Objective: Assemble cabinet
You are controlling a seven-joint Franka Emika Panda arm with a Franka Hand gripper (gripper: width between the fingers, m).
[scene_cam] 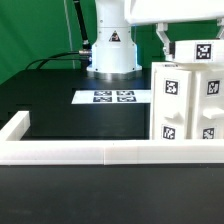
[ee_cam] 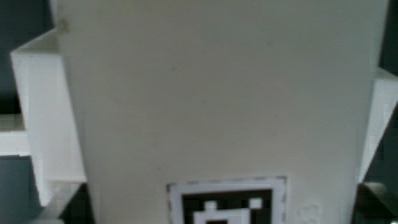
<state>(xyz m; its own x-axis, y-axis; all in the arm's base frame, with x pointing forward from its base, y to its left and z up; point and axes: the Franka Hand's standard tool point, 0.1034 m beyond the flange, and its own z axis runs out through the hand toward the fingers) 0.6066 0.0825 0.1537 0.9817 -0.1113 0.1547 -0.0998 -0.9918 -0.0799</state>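
The cabinet [scene_cam: 190,103], a smooth, matte white box with square black-and-white tags, is seen on the black desk, toward the exterior view's right, against the white border rail [scene_cam: 85,152]. A tagged white panel [scene_cam: 200,52] is gripped above it by the gripper [scene_cam: 168,40]. The marker board [scene_cam: 113,97] lies flat mid-desk.

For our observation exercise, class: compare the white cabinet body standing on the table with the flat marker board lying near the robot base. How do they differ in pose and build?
The cabinet body stands upright as a tall box; the marker board lies flat and thin. The cabinet body sits against the border rail at the exterior view's right; the marker board lies farther back, near the robot base. Both are white and carry black-and-white markers.
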